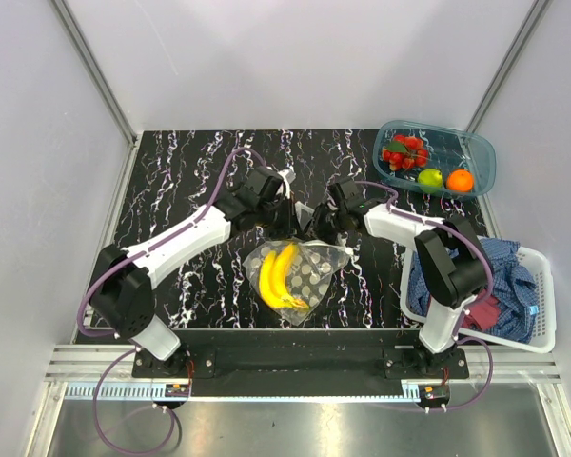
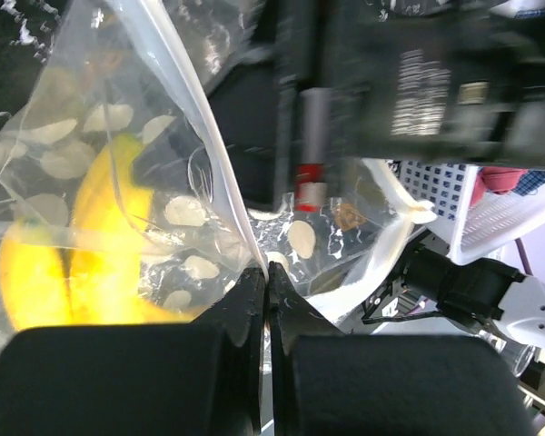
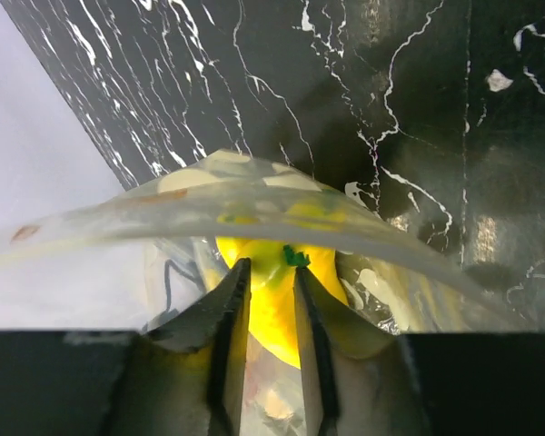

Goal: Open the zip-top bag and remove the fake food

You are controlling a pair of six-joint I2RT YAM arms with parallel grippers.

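Blurry banana (image 2: 95, 263) behind zip-top bag (image 2: 195, 195)

Left arm (image 1: 186, 238) and right arm (image 1: 400, 224) reach inward — left claw (image 2: 265, 277) pinched tight, right claw (image 3: 272, 269) barely parted.

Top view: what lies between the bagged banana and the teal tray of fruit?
The right claw and its arm's wrist cross that stretch, over the black marbled table; the top external view shows it.
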